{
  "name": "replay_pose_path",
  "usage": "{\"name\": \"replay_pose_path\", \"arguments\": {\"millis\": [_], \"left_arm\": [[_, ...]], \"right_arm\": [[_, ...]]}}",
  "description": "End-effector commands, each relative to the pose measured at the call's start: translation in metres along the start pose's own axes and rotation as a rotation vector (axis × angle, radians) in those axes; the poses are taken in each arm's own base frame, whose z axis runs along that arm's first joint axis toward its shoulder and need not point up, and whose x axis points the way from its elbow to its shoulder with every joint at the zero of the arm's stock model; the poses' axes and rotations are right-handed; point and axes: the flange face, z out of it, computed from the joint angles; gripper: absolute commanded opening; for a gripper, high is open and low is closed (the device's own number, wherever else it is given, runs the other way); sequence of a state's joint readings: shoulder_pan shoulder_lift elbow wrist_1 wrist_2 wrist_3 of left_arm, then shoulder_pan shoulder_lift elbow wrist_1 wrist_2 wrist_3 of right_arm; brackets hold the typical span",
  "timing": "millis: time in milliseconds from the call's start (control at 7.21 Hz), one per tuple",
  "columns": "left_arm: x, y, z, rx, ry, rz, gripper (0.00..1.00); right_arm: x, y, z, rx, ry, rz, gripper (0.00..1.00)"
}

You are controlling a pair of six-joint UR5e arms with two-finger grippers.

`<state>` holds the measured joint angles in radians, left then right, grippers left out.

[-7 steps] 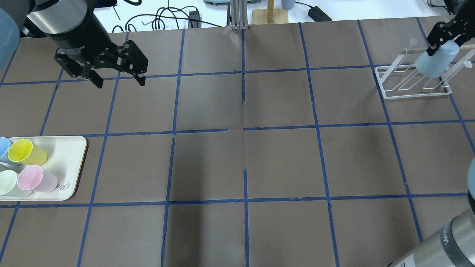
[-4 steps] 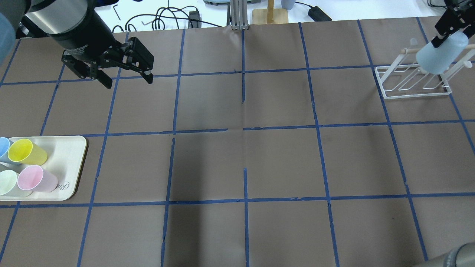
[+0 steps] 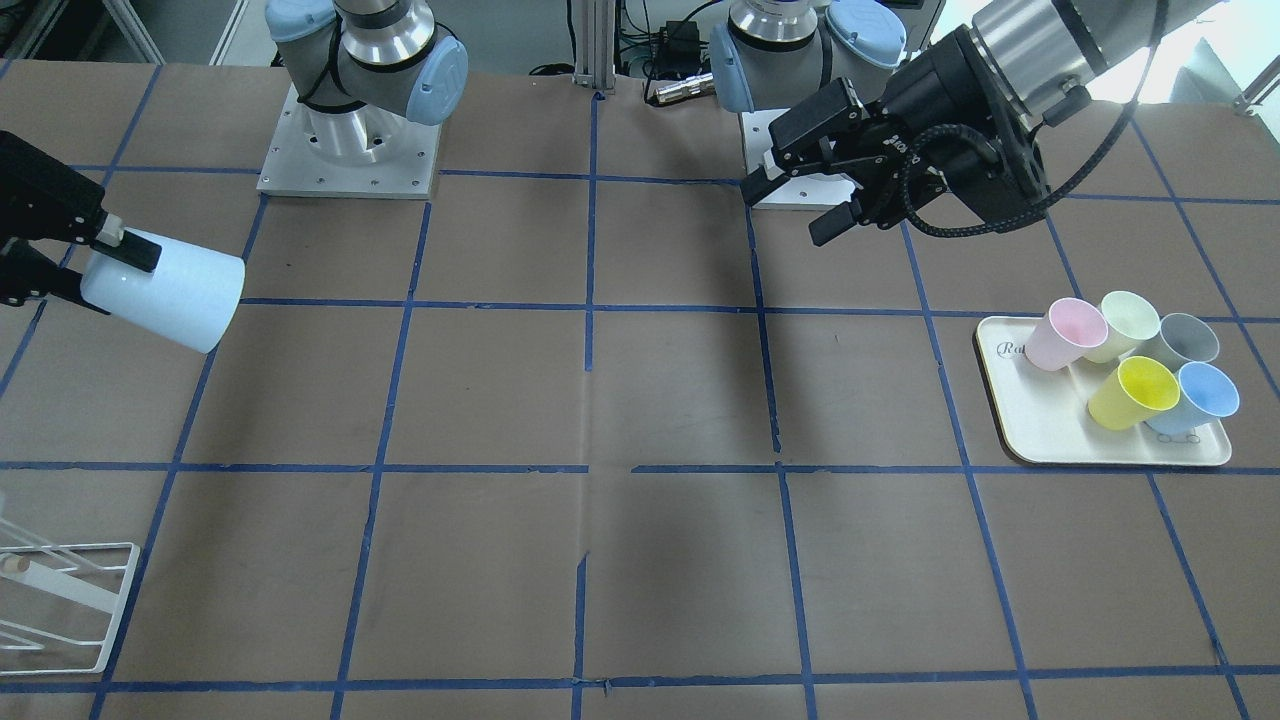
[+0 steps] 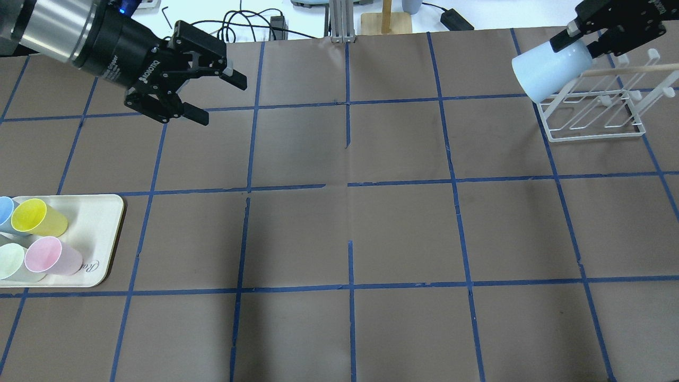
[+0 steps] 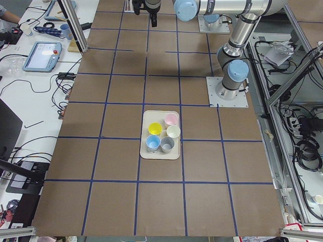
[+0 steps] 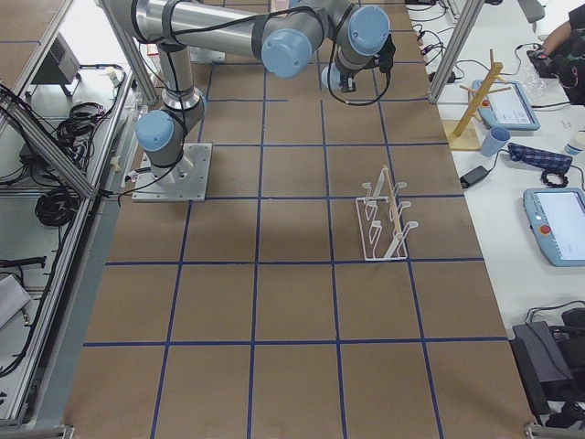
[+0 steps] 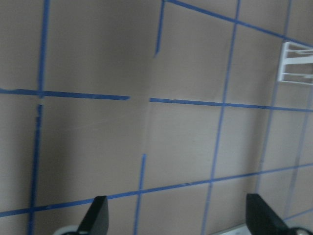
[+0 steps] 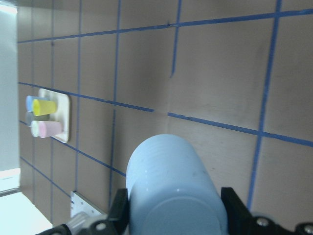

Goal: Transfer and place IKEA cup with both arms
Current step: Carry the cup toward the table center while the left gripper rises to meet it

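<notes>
— What has been changed?
— The pale sky-blue plastic IKEA cup (image 4: pixel 551 69), earlier hung mouth-down over the white wire rack (image 4: pixel 597 136), has been tipped sideways, lifted and carried clear of the rack. It is clamped by the base in the right gripper (image 4: pixel 583 45); placement is judged unfinished.
— What is counted?
— Six cups: one held, and five other pastel cups (image 3: pixel 1135 392) on the one cream rectangular tray (image 4: pixel 101 233), well apart from the rack. The left gripper (image 4: pixel 217 99) is spread wide, empty.

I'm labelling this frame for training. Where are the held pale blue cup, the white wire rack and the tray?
IKEA cup (image 4: pixel 550 71): overhead view, middle of its side wall.
White rack (image 4: pixel 597 137): overhead view, its near base rail.
Tray (image 4: pixel 98 223): overhead view, bare surface near its right edge.
</notes>
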<state>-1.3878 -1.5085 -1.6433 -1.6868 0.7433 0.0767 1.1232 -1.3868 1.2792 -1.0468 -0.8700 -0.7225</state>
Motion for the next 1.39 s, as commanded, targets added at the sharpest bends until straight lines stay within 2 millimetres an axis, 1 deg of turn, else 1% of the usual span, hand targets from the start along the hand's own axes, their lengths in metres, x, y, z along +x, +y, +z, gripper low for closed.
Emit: {"name": "replay_pose_path", "arguments": {"millis": [0,139,277,416,555,693,832,971,1109,1248], "left_arm": [[-0.009,0.023,0.024,0.028,0.451,-0.005,1.0],[-0.011,0.039,0.025,0.064,0.607,-0.019,0.97],[-0.015,0.055,0.028,0.118,0.762,0.009,0.85],[-0.024,0.07,0.037,0.176,0.874,0.044,0.84],[-0.029,0.081,0.042,0.21,0.929,0.062,0.84],[-0.032,0.087,0.043,0.222,0.956,0.041,0.84],[-0.033,0.091,0.044,0.212,0.945,-0.007,0.83],[-0.026,0.09,0.037,0.192,0.933,-0.084,0.83],[-0.002,0.093,0.016,0.158,0.909,-0.152,0.81],[0.013,0.099,0.004,0.135,0.906,-0.217,0.79]], "right_arm": [[0.03,0.016,0.005,0.085,-0.31,0.019,0.07],[0.054,0.037,0.009,0.114,-0.438,0.076,0.07],[0.055,0.049,0.02,0.125,-0.531,0.096,0.07],[0.055,0.058,0.034,0.139,-0.622,0.147,0.07],[0.051,0.069,0.05,0.161,-0.704,0.182,0.07],[0.045,0.08,0.063,0.166,-0.762,0.167,0.07],[0.035,0.087,0.064,0.156,-0.791,0.183,0.08],[0.024,0.085,0.075,0.136,-0.791,0.151,0.08],[0.005,0.078,0.093,0.13,-0.787,0.14,0.08],[-0.01,0.071,0.104,0.134,-0.781,0.132,0.08]]}}
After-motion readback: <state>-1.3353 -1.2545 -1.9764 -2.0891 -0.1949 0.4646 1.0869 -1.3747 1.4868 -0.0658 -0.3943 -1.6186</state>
